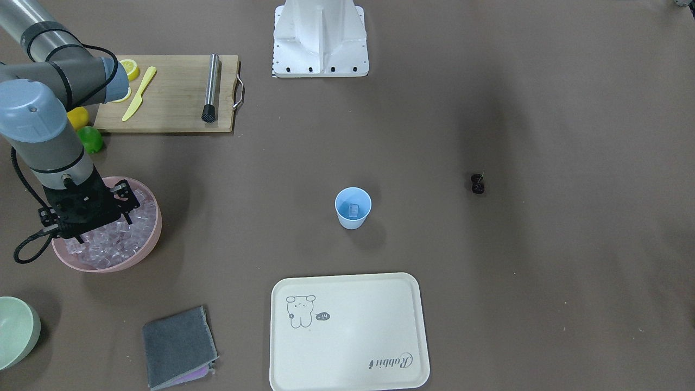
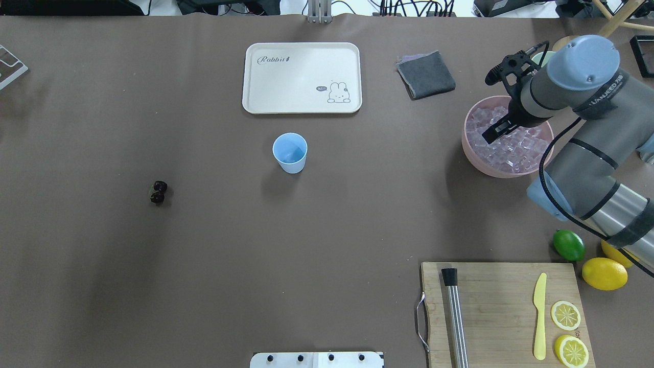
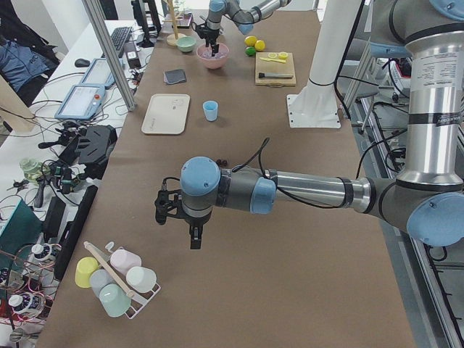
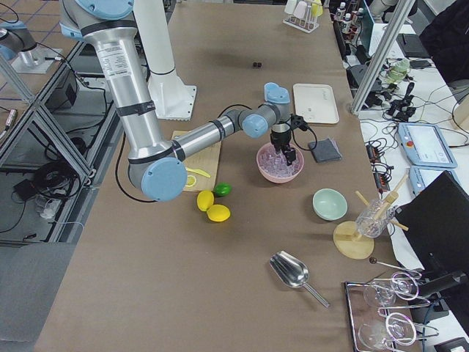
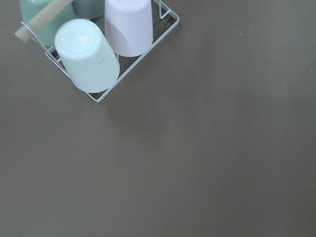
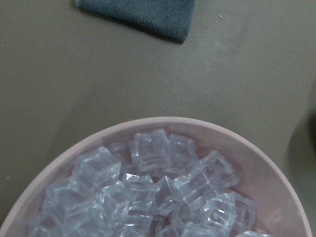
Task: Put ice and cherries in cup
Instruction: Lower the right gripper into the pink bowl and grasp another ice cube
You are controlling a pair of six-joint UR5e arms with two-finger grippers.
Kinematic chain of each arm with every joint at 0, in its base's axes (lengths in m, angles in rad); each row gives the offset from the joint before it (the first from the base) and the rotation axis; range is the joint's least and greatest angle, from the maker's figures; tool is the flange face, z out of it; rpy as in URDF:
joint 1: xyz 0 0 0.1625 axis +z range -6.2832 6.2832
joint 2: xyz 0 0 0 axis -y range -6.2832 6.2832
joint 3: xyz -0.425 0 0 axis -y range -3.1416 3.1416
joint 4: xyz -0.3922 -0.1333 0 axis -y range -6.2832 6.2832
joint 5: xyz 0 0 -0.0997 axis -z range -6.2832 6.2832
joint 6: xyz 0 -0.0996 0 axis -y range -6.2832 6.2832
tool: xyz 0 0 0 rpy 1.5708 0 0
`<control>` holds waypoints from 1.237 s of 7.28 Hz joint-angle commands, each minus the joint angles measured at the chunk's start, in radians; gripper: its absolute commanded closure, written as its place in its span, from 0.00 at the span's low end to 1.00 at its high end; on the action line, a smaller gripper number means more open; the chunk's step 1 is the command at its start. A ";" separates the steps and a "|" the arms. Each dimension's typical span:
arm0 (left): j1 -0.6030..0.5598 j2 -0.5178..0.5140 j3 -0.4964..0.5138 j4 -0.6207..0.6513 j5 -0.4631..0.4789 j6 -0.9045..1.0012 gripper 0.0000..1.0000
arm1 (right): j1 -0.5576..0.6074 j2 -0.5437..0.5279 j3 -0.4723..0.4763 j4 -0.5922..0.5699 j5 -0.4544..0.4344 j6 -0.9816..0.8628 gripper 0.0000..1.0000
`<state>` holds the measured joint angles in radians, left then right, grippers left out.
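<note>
The light-blue cup (image 1: 353, 208) stands mid-table, also in the overhead view (image 2: 290, 152), with one ice cube (image 1: 354, 209) inside. The ice (image 2: 511, 148) fills a pink bowl (image 2: 472, 153) and shows close up in the right wrist view (image 6: 158, 187). My right gripper (image 1: 124, 205) hangs just over the ice with its fingers apart and nothing between them. The dark cherries (image 1: 477, 184) lie alone on the table, also in the overhead view (image 2: 158, 191). My left gripper (image 3: 177, 214) shows only in the exterior left view, far from the cup; I cannot tell its state.
A cream tray (image 2: 301, 76) and a grey cloth (image 2: 425, 74) lie beyond the cup. A cutting board (image 2: 500, 306) holds a metal muddler, a yellow knife and lemon slices. A lime (image 2: 568, 245) and lemons (image 2: 604, 273) sit beside it. A cup rack (image 5: 98, 44) lies below my left wrist.
</note>
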<state>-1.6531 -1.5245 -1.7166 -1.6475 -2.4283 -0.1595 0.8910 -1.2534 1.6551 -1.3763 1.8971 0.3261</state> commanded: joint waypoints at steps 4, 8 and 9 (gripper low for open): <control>-0.002 0.001 -0.003 0.000 0.000 0.000 0.02 | -0.009 -0.037 -0.060 0.107 0.019 0.011 0.37; -0.002 0.001 -0.004 0.000 0.000 0.000 0.02 | 0.053 -0.018 0.004 0.077 0.147 0.008 0.82; -0.002 0.001 -0.006 0.000 0.000 0.000 0.02 | 0.116 0.000 0.068 -0.014 0.233 0.007 0.83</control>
<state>-1.6548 -1.5232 -1.7211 -1.6475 -2.4283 -0.1595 0.9373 -1.2690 1.6530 -1.3098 2.0316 0.3348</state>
